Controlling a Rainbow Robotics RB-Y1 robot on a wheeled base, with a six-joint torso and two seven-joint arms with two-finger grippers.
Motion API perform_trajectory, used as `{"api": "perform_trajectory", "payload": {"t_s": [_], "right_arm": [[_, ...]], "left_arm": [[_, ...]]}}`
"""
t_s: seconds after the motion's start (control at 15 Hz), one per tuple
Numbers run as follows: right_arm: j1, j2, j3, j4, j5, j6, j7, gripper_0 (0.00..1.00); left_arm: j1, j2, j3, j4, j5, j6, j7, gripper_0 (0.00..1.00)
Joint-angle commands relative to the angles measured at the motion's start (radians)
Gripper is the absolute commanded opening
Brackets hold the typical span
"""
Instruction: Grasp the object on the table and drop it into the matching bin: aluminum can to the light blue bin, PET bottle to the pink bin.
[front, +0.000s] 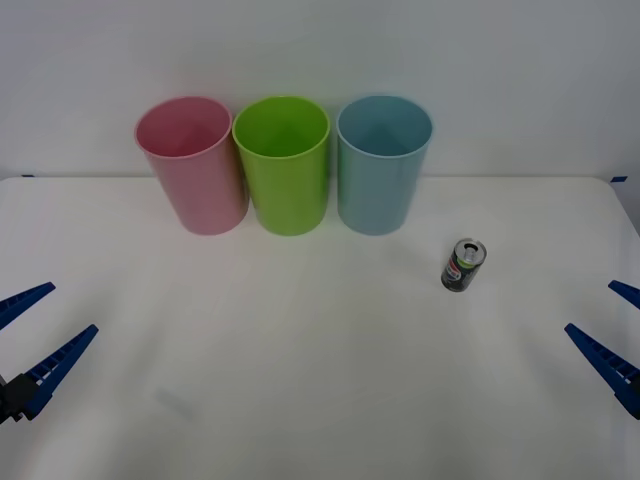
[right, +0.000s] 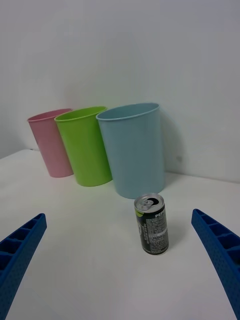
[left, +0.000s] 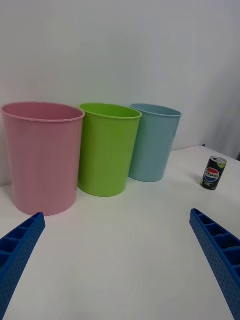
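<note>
Can: the small dark aluminum can (front: 464, 265) with a shiny silver top and a green, red and white label stands upright on the desk, on the right side. It sits a little nearer than the bins, just right of the blue one. Nothing is touching it.
Desk: the wide flat white desk (front: 300, 380) holds the can and all three bins.
Blue bin: the tall round light blue plastic bin (front: 382, 165) is the right one in the far row, the closest bin to the can.
Green bin: the tall round lime green plastic bin (front: 284, 165) stands in the middle of the row.
Pink bin: the tall round pink plastic bin (front: 193, 165) stands at the left end.
Left gripper: the blue ribbed left gripper (front: 35, 330) is at the near left edge, fingers spread wide, holding nothing.
Right gripper: the blue ribbed right gripper (front: 612, 330) is at the near right edge, fingers spread wide, holding nothing. The can stands well ahead of it.
</note>
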Motion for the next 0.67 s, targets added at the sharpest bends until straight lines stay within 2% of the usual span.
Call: {"api": "perform_trajectory", "payload": {"t_s": [0.07,0.4,0.67], "right_arm": [[-0.002,0.004,0.001,0.0,0.006,-0.005,0.002,1.0],[0.022,-0.014,0.005,-0.019,0.01,0.001,0.012,1.0],[0.027,-0.014,0.019,0.035,0.011,0.001,0.054,1.0]], "left_arm": [[0.0,0.0,0.0,0.0,0.0,0.0,0.0,1.0],[0.0,0.0,0.0,0.0,0.0,0.0,0.0,1.0],[0.0,0.0,0.0,0.0,0.0,0.0,0.0,1.0]]}}
